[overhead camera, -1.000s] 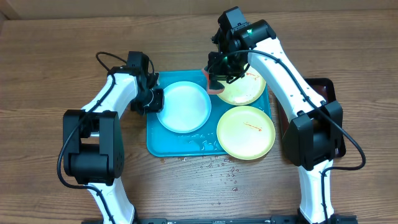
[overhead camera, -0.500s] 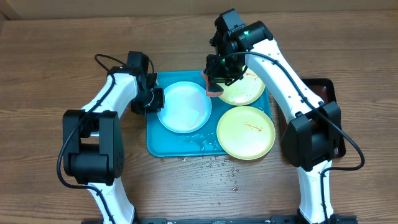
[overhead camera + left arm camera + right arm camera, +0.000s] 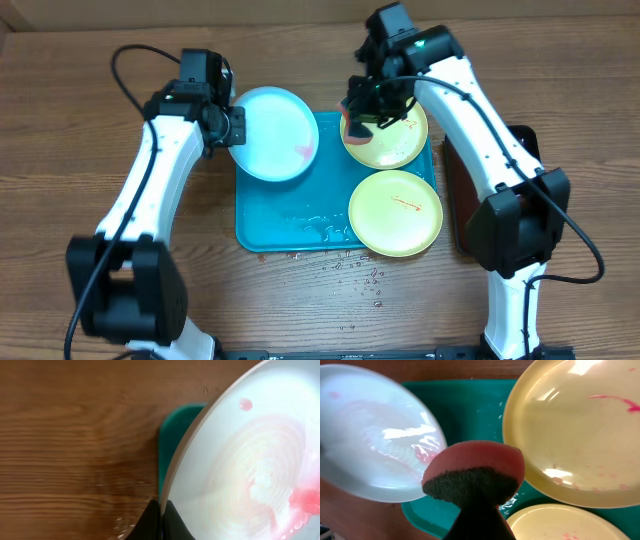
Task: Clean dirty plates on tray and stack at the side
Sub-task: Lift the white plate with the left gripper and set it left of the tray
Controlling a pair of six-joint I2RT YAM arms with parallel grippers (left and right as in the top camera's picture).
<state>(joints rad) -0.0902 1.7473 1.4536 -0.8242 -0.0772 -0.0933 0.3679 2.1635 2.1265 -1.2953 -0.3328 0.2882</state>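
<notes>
One plate overhanging tray corner, left jaws gripping rim

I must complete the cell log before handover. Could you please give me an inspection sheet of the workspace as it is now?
Surface: wooden table, water drops in front of the turquoise tray.
Job's things: blue-white plate, pink smear, overhanging the tray's far left corner; far yellow-green plate and near yellow-green plate on the tray, both red-smeared.
Clutter: dark tray at the right, partly hidden.
Grippers: left gripper shut on the blue-white plate's rim; right gripper shut on a red sponge by the far plate's left edge.
Cables: black cables along both arms.
Surroundings: cardboard-like strip beyond the far edge.
</notes>
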